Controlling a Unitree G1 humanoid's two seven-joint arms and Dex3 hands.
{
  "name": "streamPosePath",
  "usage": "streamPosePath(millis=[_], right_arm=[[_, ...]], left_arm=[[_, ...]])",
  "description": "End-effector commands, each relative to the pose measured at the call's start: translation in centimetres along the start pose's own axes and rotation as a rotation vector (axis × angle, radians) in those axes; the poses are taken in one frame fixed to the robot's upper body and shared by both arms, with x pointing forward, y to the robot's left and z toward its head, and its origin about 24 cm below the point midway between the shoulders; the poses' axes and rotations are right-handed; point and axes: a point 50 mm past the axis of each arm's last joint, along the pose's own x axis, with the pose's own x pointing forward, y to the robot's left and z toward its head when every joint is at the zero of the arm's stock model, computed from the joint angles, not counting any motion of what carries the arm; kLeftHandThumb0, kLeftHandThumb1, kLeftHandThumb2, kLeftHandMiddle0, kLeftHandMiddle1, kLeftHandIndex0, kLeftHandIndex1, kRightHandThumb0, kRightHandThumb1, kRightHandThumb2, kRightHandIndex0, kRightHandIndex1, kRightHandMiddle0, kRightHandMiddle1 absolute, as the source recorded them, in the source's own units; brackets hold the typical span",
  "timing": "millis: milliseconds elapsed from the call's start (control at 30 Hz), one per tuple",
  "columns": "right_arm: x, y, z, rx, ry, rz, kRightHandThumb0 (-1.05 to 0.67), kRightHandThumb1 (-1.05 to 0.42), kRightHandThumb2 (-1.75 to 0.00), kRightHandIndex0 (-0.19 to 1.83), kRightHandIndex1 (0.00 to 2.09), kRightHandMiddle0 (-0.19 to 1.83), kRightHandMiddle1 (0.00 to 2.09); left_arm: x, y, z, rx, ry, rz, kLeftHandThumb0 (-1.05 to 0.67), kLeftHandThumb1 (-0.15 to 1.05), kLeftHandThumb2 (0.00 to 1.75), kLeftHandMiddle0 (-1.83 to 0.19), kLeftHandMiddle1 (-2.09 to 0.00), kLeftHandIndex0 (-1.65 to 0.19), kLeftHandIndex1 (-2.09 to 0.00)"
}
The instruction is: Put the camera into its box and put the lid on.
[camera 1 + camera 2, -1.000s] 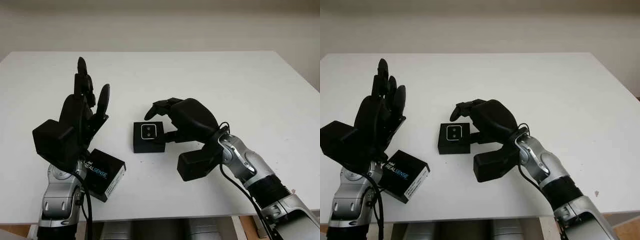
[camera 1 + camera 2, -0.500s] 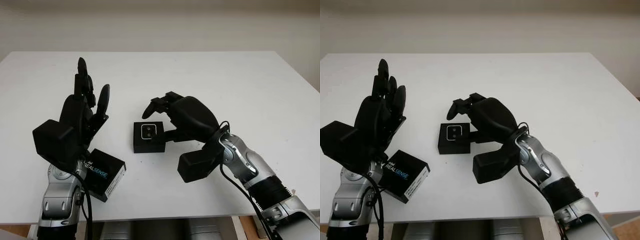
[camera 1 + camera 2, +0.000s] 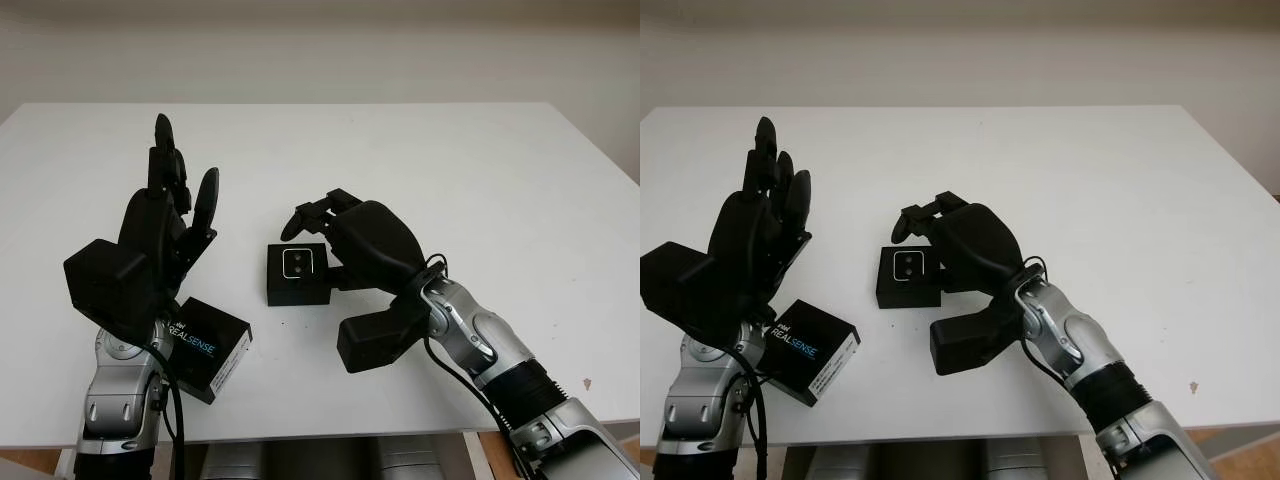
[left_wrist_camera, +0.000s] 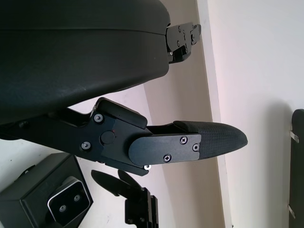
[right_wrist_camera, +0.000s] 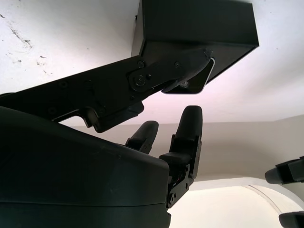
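Note:
A small black box (image 3: pixel 298 285) stands mid-table with the silver two-lens camera (image 3: pixel 299 263) lying in its top. My right hand (image 3: pixel 312 248) hovers at the box's right side, open, its fingers (image 3: pixel 300 215) arched above the far edge and the thumb (image 5: pixel 183 71) reaching over the box's top. The lid (image 3: pixel 208 347), black with REALSENSE print, lies flat near the front left. My left hand (image 3: pixel 180 170) is raised above the lid, open, holding nothing. The left wrist view catches the box (image 4: pixel 28 209) and camera (image 4: pixel 69 202) past the left hand's finger (image 4: pixel 209 140).
The white table (image 3: pixel 480 170) stretches wide to the back and right, with its front edge (image 3: pixel 330 435) just below the lid. A pale wall stands behind the table.
My right hand and forearm have shifted left and a little nearer, closing on the box. The left hand, lid and box have not moved.

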Motion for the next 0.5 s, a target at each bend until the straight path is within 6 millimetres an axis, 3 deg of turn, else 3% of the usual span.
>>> streamPosePath(millis=[0,467], right_arm=[[0.31,0.11,0.13,-0.007,-0.001,-0.015,-0.67,-0.98,-0.05,0.25,0.77,0.29,1.07],[-0.05,0.77,-0.15,-0.038,-0.013,0.005,-0.67,-0.97,-0.05,0.22,0.84,0.29,1.11]], left_arm=[[-0.09,-0.13,0.35,0.0,-0.018,-0.001,-0.79,1.05,0.49,0.19,0.0,0.19,0.0],[-0.07,-0.18,0.36,-0.002,-0.019,0.001,-0.79,1.05,0.49,0.19,0.0,0.19,0.0]])
